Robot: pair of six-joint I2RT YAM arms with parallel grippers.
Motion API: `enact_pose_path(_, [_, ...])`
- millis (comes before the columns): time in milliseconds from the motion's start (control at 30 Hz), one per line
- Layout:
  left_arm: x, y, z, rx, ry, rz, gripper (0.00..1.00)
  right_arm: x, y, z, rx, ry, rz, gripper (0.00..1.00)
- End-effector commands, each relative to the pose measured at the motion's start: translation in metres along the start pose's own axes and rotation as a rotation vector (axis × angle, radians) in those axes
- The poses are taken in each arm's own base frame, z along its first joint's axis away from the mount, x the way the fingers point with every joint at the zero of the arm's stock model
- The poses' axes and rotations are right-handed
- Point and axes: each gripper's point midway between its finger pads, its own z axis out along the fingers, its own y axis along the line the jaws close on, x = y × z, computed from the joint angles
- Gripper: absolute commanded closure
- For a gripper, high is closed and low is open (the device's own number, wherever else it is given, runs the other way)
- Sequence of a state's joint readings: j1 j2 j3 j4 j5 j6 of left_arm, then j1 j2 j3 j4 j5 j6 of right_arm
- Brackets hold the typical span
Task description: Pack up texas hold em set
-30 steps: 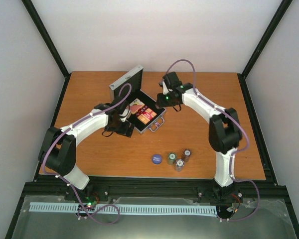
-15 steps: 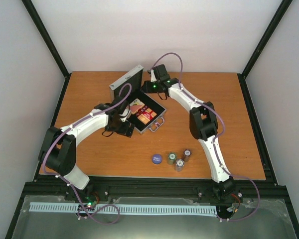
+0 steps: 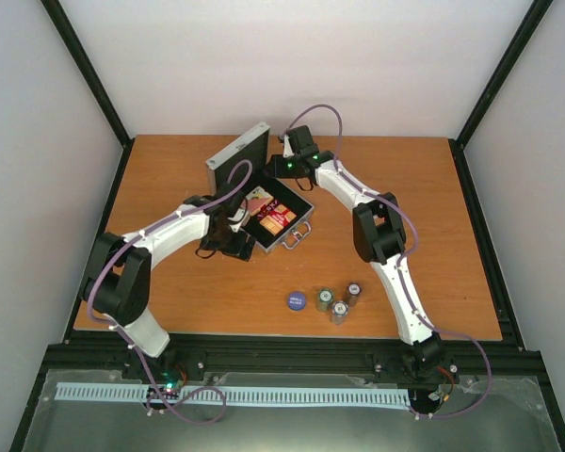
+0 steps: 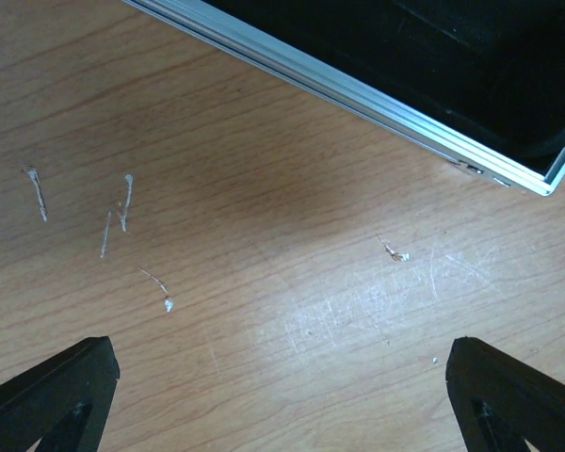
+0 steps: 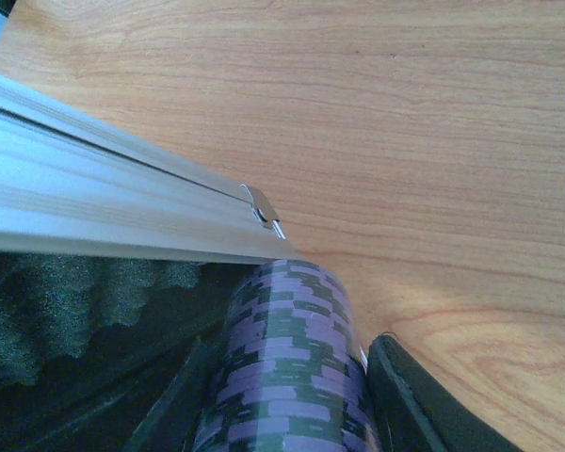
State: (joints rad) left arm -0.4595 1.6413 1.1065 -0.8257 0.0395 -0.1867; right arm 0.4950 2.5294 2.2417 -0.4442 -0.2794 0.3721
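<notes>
Partly hidden: purple stack gripped at the case's far rim

Nearest the bases, a blue disc and three loose stacks stand in a cluster on the table, well apart from the case, with bare wood around them. Beyond, the left gripper hangs just beside the near-left corner of the case, jaws spread wide and holding nothing. Its wrist view shows only two fingertips at the bottom corners, scratched wood between them, and one silver case edge cut off at top right. Inside the case lie red-orange decks; anything smaller there cannot be made out. At the far rim, the right gripper is clenched on a purple stack, whose lower end runs out of frame. Beside it show a silver rim with a latch and dark foam. The lid stands upright at the back, with open table to its right.
</notes>
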Motion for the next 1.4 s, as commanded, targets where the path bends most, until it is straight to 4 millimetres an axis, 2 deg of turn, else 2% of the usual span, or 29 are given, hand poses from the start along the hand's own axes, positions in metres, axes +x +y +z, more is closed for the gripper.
enact_pose_path(0, [-0.016, -0.001, -0.006, 0.016, -0.033, 0.011, 0.02, -0.016, 0.007, 0.006, -0.048, -0.053, 0.003, 0.84])
enact_pose_path(167, [-0.016, 0.0, -0.004, 0.007, -0.03, 0.017, 0.02, -0.015, 0.019, -0.002, -0.08, -0.052, -0.011, 0.85])
enact_pose_path(300, [-0.017, -0.001, -0.003, 0.011, -0.03, 0.016, 0.02, -0.031, 0.032, -0.022, -0.086, -0.109, -0.036, 0.86])
enact_pose_path(433, [-0.019, -0.001, -0.002, 0.012, -0.027, 0.017, 0.02, -0.037, 0.037, -0.031, -0.09, -0.119, -0.049, 0.86])
enact_pose_path(500, [-0.019, -0.001, -0.001, 0.013, -0.025, 0.019, 0.02, -0.038, 0.038, -0.032, -0.092, -0.12, -0.053, 0.86])
enact_pose_path(567, [-0.019, -0.002, -0.001, 0.014, -0.023, 0.02, 0.02, -0.026, 0.033, -0.027, -0.083, -0.094, -0.045, 0.86])
enact_pose_path(800, [-0.017, -0.001, 0.0, 0.011, -0.016, 0.02, 0.01, -0.019, 0.026, -0.017, -0.071, -0.083, -0.028, 0.85])
enact_pose_path(933, [-0.017, -0.001, 0.0, 0.009, -0.015, 0.02, 0.02, -0.011, 0.02, -0.008, -0.063, -0.067, -0.012, 0.72])
enact_pose_path(1067, [-0.017, -0.001, 0.001, 0.009, -0.012, 0.02, 0.02, -0.012, 0.016, -0.008, -0.04, -0.07, -0.007, 0.48])
enact_pose_path(1133, [-0.018, -0.001, 0.001, 0.009, -0.013, 0.02, 0.02, -0.013, 0.014, -0.01, -0.025, -0.074, -0.014, 0.4])
enact_pose_path(1267, [-0.02, -0.001, 0.001, 0.011, -0.015, 0.021, 0.02, -0.016, 0.014, -0.014, -0.009, -0.078, -0.028, 0.32])
enact_pose_path(1367, [-0.021, -0.002, 0.001, 0.011, -0.016, 0.023, 0.02, -0.019, 0.016, -0.021, -0.004, -0.08, -0.034, 0.31])
